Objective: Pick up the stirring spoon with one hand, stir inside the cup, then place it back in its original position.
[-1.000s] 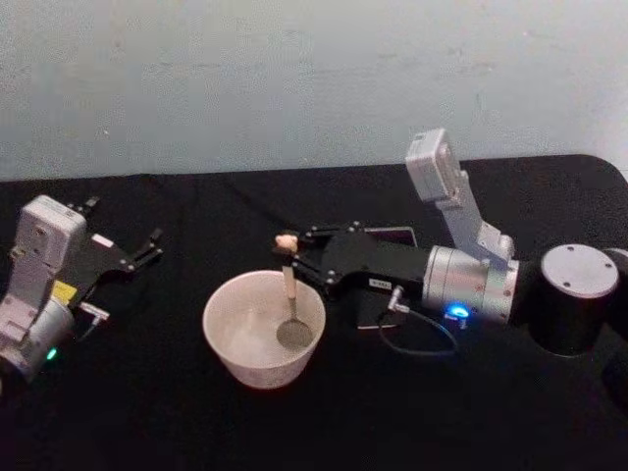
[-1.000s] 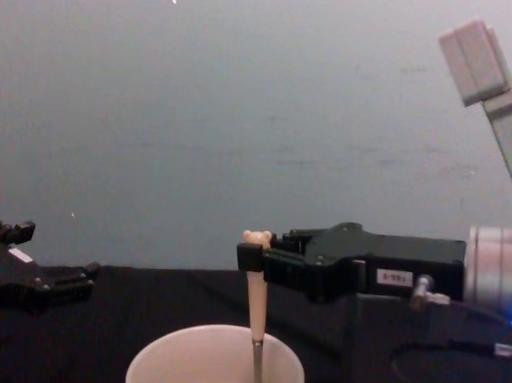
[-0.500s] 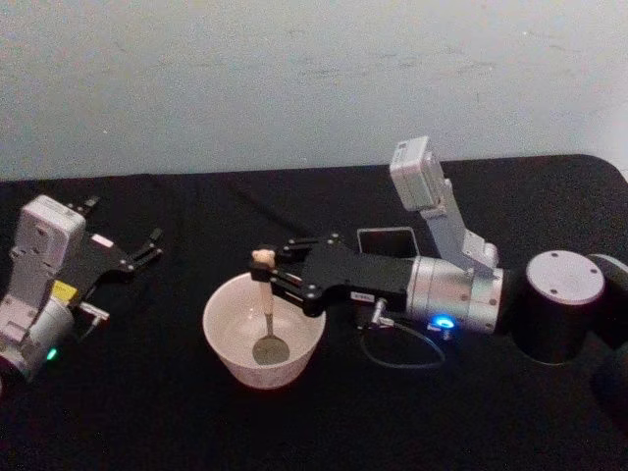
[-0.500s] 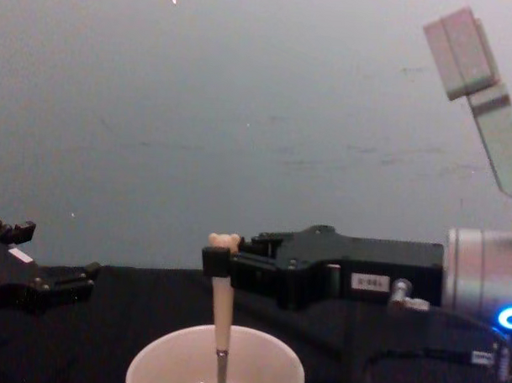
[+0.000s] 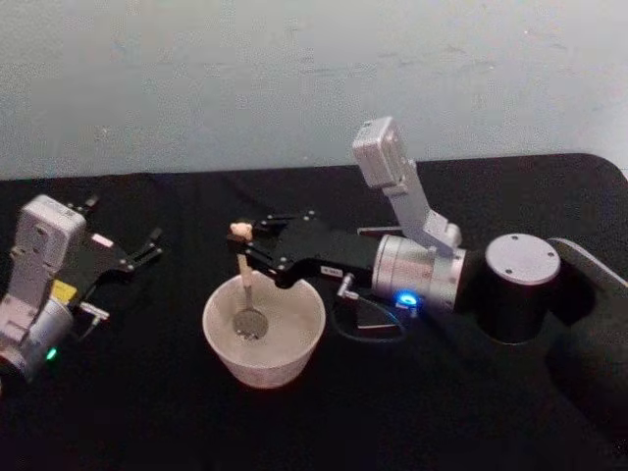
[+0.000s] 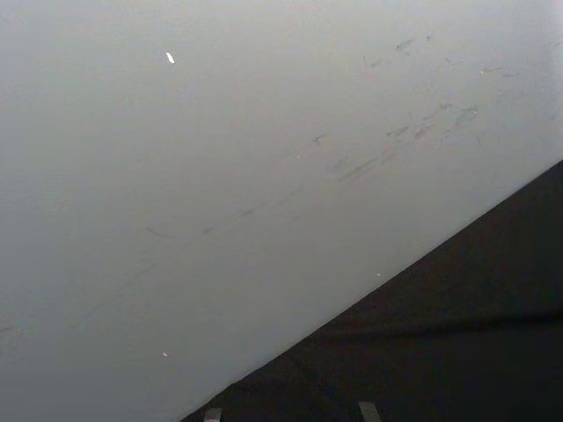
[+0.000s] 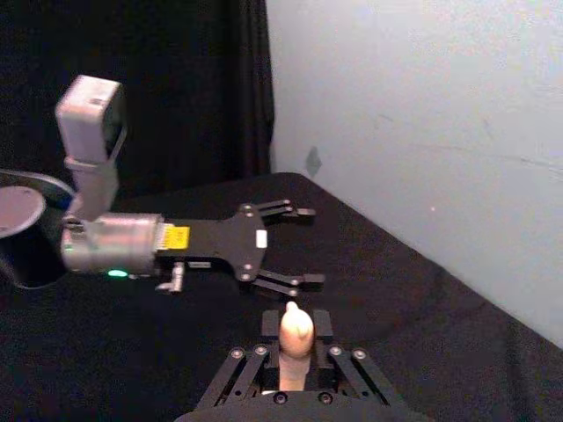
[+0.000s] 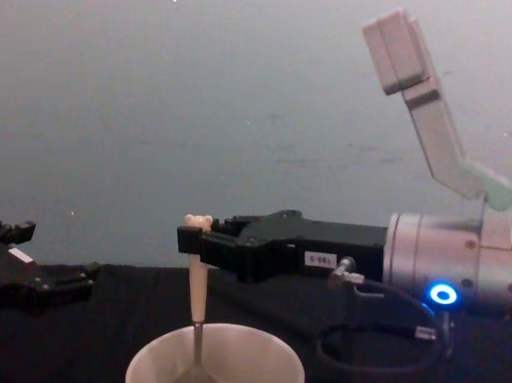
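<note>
The cream-white cup stands at the table's middle and rises from the lower edge of the chest view. My right gripper reaches in from the right above the cup's left half, shut on the stirring spoon just below its bear head. The spoon hangs upright, its metal bowl inside the cup near the left wall. In the right wrist view the bear head sticks up between the fingers. The dark grey holder is mostly hidden behind the right arm. My left gripper rests open at the far left.
A black cloth covers the table, with a pale wall behind. A cable loops below the right wrist, close to the cup. The right arm's large black joint sits at the right. Bare cloth lies between the cup and the left gripper.
My right gripper has carried the spoon leftward. Its bowl has swept from the right side of the cup to the left side. The left arm has not moved.
</note>
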You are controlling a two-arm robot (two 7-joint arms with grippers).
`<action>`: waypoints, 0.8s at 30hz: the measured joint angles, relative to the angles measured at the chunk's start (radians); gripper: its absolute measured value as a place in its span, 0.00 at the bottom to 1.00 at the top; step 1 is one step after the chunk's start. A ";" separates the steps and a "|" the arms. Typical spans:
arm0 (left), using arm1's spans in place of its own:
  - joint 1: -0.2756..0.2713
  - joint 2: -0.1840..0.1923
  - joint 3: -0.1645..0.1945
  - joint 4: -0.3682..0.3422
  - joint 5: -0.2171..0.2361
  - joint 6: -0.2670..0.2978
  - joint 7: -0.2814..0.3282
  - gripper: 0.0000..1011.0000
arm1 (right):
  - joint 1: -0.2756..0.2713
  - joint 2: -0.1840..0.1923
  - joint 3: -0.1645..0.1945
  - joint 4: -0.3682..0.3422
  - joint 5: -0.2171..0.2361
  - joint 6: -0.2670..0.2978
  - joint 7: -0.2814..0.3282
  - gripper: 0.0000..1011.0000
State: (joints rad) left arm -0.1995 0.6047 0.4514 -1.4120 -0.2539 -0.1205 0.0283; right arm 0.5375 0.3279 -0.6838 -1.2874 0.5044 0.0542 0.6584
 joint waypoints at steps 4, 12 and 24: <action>0.000 0.000 0.000 0.000 0.000 0.000 0.000 0.99 | 0.013 -0.015 0.000 0.029 -0.017 -0.008 -0.013 0.21; 0.000 0.000 0.000 0.000 0.000 0.000 0.000 0.99 | 0.016 -0.013 0.025 0.043 -0.029 -0.011 -0.025 0.21; 0.000 0.000 0.000 0.000 0.000 0.000 0.000 0.99 | -0.044 0.057 0.049 -0.049 -0.007 0.020 -0.002 0.21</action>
State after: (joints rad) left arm -0.1995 0.6047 0.4514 -1.4120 -0.2539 -0.1205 0.0283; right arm 0.4936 0.3844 -0.6347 -1.3365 0.4977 0.0745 0.6564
